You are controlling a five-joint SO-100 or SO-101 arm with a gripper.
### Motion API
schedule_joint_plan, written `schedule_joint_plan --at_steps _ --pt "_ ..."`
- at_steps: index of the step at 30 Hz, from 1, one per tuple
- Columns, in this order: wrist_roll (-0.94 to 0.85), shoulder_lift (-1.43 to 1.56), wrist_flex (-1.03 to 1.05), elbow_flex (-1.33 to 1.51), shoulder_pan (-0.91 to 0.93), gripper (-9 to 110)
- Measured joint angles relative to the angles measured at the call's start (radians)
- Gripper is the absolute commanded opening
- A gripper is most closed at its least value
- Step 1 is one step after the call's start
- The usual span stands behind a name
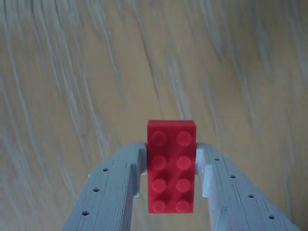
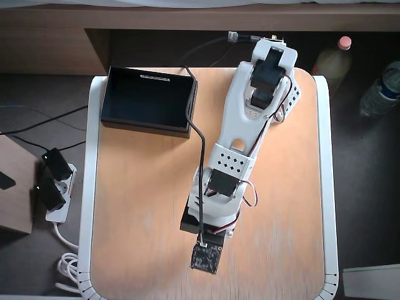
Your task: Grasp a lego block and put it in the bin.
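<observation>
The red lego block (image 1: pixel 172 166) stands lengthwise between my two white fingers in the wrist view, studs toward the camera. My gripper (image 1: pixel 172 150) is shut on its long sides, and the block's far end sticks out past the fingertips. Blurred wood grain lies behind it. In the overhead view the arm (image 2: pixel 250 125) reaches from the table's far edge toward the near middle. Its wrist and camera board (image 2: pixel 206 256) hide the gripper and the block. The black bin (image 2: pixel 149 100) sits at the table's far left corner, well away from the wrist.
The wooden table has a white rim (image 2: pixel 92 187). A black cable (image 2: pixel 201 156) runs from the back past the bin's right wall to the wrist. Two bottles (image 2: pixel 340 53) stand off the table at the top right. A power strip (image 2: pixel 55 187) lies on the floor at the left.
</observation>
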Motion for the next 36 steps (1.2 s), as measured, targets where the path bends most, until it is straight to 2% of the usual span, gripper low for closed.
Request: schedule_joint_plan --at_steps 8,15,27,36 --pt "-0.02 0.287 0.242 0.0 0.069 0" --pt "-0.02 0.517 0.446 0.0 0.209 0" --pt "0.038 0.813 0.667 0.0 0.595 0" --pt "0.097 0.861 0.719 0.0 0.923 0"
